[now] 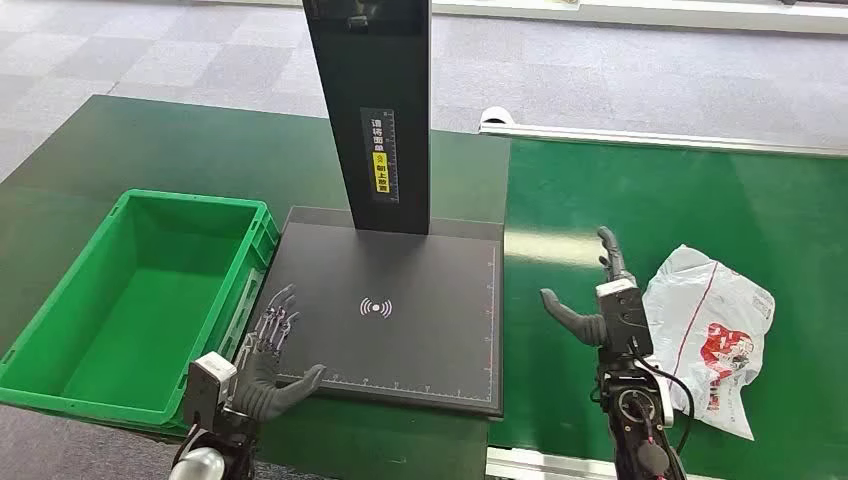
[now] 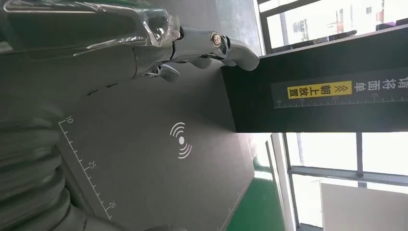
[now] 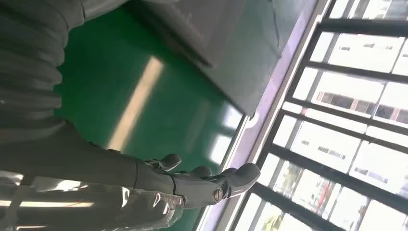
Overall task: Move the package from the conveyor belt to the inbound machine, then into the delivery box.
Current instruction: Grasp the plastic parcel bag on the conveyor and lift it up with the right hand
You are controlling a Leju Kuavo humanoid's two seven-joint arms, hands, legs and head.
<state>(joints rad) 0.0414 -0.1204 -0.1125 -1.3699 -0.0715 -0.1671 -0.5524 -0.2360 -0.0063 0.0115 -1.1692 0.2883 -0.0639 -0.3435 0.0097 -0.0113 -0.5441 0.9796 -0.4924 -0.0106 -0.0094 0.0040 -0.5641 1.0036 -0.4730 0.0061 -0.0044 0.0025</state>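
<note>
**Hovering hands, package unheld on the belt**

Reaching forward over the green conveyor belt (image 1: pixel 560 200), the right hand (image 1: pixel 600 300) stands edge-up on its silver arm, thumb stretched out toward the scanner side, fingers raised and apart, nothing in its grasp. In the right wrist view the same hand (image 3: pixel 192 180) shows dark fingers extended over the green surface, with window frames beyond.

Item: package (image 1: pixel 712 335). White plastic mailer bag with red printing and a thin red line, crumpled, lying flat on the belt just beside the right hand, on its outer side. Hand and bag look apart; whether the wrist brushes the bag's edge cannot be told.

Item: left hand (image 1: pixel 268 360). Held above the near-left corner of the inbound machine (image 1: pixel 400 330), fingers spread and pointing forward, thumb out to the side, holding nothing. In the left wrist view its fingers (image 2: pixel 211 45) stretch over the dark plate.

Item: inbound machine. Flat black scanning plate with a white wireless symbol at centre and ruler marks along its edges; a black upright column (image 1: pixel 370 110) with a yellow label rises from its far edge.

Item: delivery box (image 1: pixel 60 330). Green plastic crate, just left of the plate, beside the left hand.
</note>
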